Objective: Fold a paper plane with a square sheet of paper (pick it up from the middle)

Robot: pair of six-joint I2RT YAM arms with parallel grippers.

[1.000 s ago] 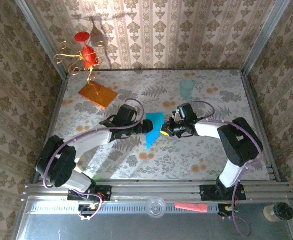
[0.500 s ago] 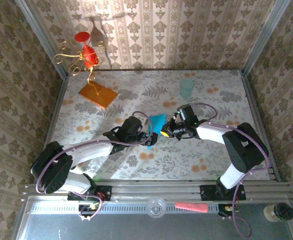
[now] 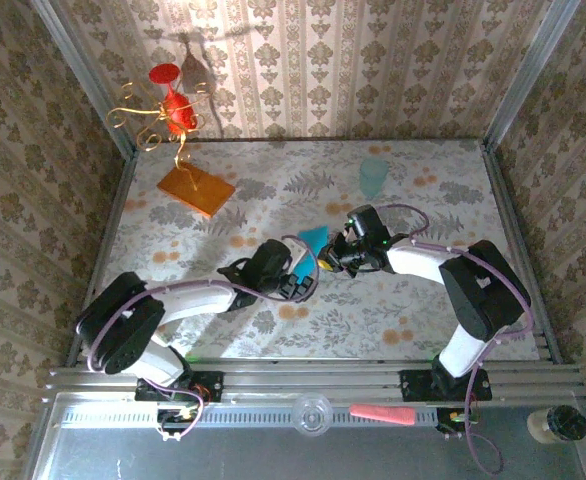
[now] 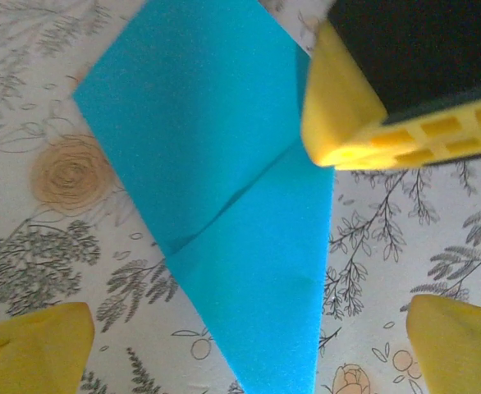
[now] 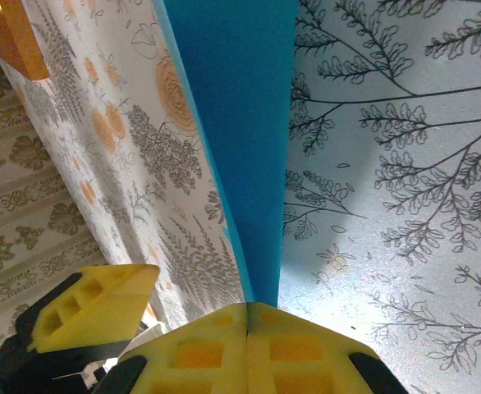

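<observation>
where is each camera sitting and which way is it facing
top external: above and behind the bases, looking down on the table, both arms.
left wrist: over the folded teal paper, facing down, left tool open.
right wrist: low, sighting along the paper, right tool shut on it.
shared: wrist views both catch the paper and the other tool.

The plane (image 4: 224, 189), teal-blue, folded to a kite-like point with one crease, is held up off the table (image 4: 405, 246); its side edge is pinched in the right gripper (image 5: 247, 310).
</observation>
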